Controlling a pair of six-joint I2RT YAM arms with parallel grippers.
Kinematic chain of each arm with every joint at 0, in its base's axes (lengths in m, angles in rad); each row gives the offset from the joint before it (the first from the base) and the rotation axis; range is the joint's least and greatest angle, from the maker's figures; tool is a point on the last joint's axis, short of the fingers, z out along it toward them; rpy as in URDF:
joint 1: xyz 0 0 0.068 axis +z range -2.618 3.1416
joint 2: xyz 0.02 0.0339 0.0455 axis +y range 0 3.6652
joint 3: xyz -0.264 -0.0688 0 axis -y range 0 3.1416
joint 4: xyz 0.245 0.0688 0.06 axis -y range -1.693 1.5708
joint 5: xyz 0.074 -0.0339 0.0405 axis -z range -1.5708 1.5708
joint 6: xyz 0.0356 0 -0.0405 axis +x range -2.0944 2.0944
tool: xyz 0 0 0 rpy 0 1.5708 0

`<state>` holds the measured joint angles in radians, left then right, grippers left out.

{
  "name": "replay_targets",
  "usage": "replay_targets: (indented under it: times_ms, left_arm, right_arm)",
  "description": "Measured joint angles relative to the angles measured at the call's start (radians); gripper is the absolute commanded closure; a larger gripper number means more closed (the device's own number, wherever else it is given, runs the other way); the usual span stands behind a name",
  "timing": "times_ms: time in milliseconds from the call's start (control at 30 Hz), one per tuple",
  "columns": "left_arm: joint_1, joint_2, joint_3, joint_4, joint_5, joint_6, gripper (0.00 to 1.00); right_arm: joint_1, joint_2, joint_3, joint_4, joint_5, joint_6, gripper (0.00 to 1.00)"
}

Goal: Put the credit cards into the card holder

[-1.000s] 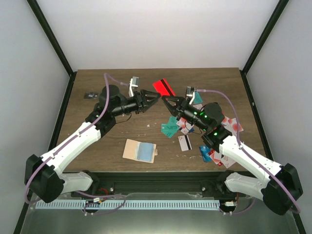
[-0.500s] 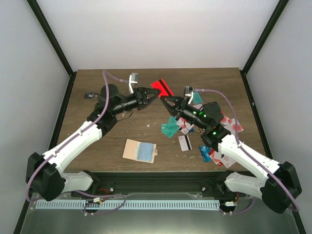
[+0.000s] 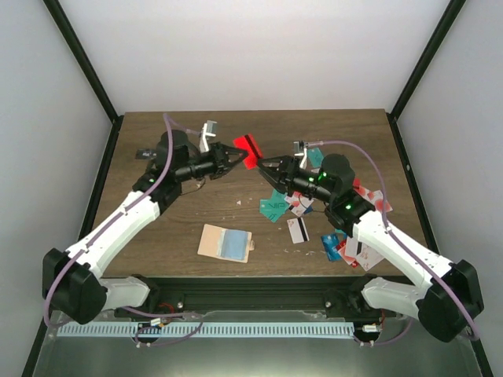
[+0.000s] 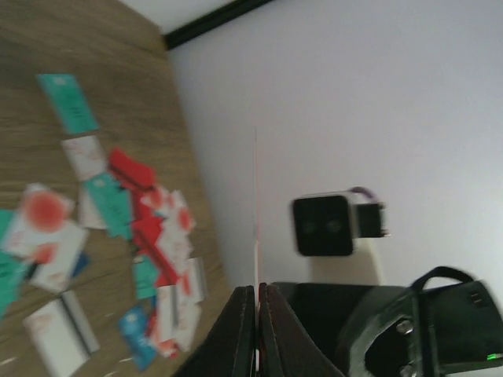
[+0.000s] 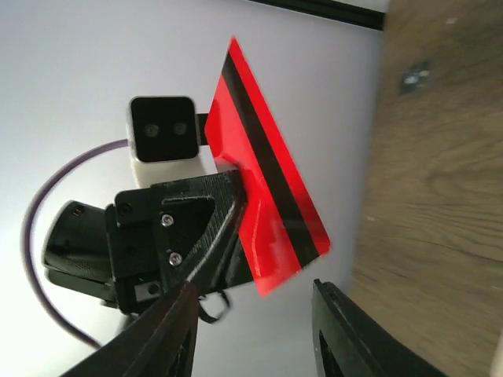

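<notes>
A red credit card [image 3: 248,147] with a black stripe hangs in the air above the middle of the table, and my left gripper [image 3: 237,159] is shut on its edge. In the left wrist view the card [image 4: 255,196] shows edge-on, pinched at my left gripper [image 4: 257,310]. My right gripper [image 3: 266,166] stands open just right of the card, and its fingers [image 5: 174,334] are clear of the card [image 5: 263,192]. The tan card holder [image 3: 225,242] lies open near the front edge. Several more credit cards [image 3: 339,228] lie scattered on the right.
A small dark flat object [image 3: 144,153] lies at the far left of the table. A teal card [image 3: 273,207] lies apart from the pile, towards the middle. Black frame posts stand at the back corners.
My left gripper has shut on the red card and my right gripper has opened and let it go. Both grippers and the card have shifted a little to the left.
</notes>
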<state>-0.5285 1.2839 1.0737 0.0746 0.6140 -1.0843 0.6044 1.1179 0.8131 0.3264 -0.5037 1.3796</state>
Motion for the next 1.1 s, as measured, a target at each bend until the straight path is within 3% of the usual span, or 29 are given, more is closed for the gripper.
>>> replay_targets:
  times_ms: [300,500,800,1100]
  left_arm:
    - [0.097,-0.121,-0.029,-0.577,-0.022,0.404,0.96]
    - [0.101,-0.126,-0.143,-0.818,-0.034,0.568,0.96]
    - [0.112,-0.126,-0.276,-0.962,-0.046,0.667,0.96]
    - [0.113,-0.105,-0.371,-0.907,-0.005,0.681,0.96]
  right_arm:
    - [-0.025,0.120,0.111,-0.507,-0.087,-0.388,0.60]
    - [0.057,0.200,0.083,-0.665,-0.111,-0.557,0.61]
    - [0.169,0.362,0.061,-0.665,-0.175,-0.624,0.63]
    - [0.207,0.534,0.096,-0.644,-0.203,-0.650,0.65]
